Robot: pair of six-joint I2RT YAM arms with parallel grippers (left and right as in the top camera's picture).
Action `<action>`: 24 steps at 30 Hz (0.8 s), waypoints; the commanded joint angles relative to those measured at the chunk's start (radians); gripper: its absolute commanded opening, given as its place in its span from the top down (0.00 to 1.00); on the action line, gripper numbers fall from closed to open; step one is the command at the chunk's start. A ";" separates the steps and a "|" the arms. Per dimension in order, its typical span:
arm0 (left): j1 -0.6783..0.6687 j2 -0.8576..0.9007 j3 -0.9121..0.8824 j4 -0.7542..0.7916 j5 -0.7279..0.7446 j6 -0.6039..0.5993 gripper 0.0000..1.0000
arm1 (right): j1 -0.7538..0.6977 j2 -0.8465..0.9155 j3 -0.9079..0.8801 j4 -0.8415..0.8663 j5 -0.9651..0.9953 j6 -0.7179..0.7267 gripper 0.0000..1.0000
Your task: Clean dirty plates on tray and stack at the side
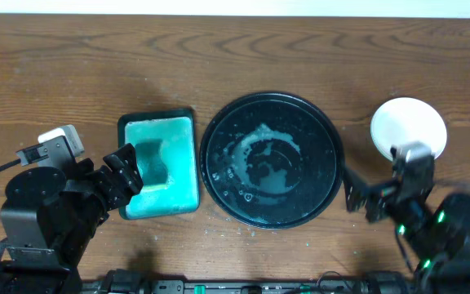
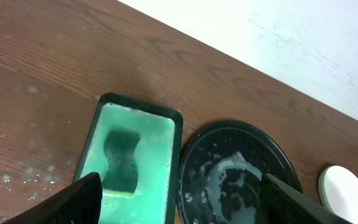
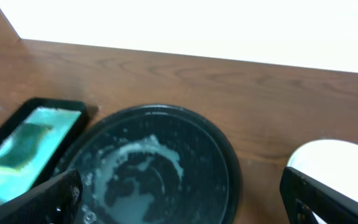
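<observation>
White plates (image 1: 409,124) on counter (image 1: 72,65), right of wet black tray (image 1: 323,122); left jaws & right jaws wide, w/ nothing inside.

Place: robot workbench, lab-like
Evidence: dark brown wood-grain table (image 1: 219,49) under the left gripper (image 2: 179,208); plain white wall (image 2: 291,37) beyond it

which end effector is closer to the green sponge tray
Left. The left end effector overlaps the left edge of the sponge tray in the overhead view; the right end effector is beyond the far side of the black tray.
</observation>
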 commanded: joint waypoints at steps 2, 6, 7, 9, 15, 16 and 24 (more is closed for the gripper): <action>0.000 0.000 0.013 -0.001 -0.005 0.002 0.20 | 0.013 -0.196 -0.227 0.064 0.071 -0.023 0.01; 0.000 0.000 0.013 -0.002 -0.005 0.002 0.20 | 0.013 -0.326 -0.433 0.172 0.070 -0.023 0.01; 0.000 0.000 0.013 -0.002 -0.005 0.002 0.20 | 0.013 -0.353 -0.480 0.203 0.070 -0.023 0.01; 0.000 0.000 0.013 -0.001 -0.005 0.002 0.20 | 0.013 -0.393 -0.535 0.239 0.070 -0.023 0.01; 0.000 0.000 0.013 -0.002 -0.005 0.002 0.20 | 0.011 -0.465 -0.668 0.390 0.070 -0.023 0.01; 0.000 0.000 0.013 -0.002 -0.005 0.002 0.20 | 0.011 -0.465 -0.689 0.443 0.069 -0.023 0.01; 0.000 0.000 0.013 -0.002 -0.005 0.002 0.20 | 0.012 -0.465 -0.756 0.618 0.073 -0.019 0.01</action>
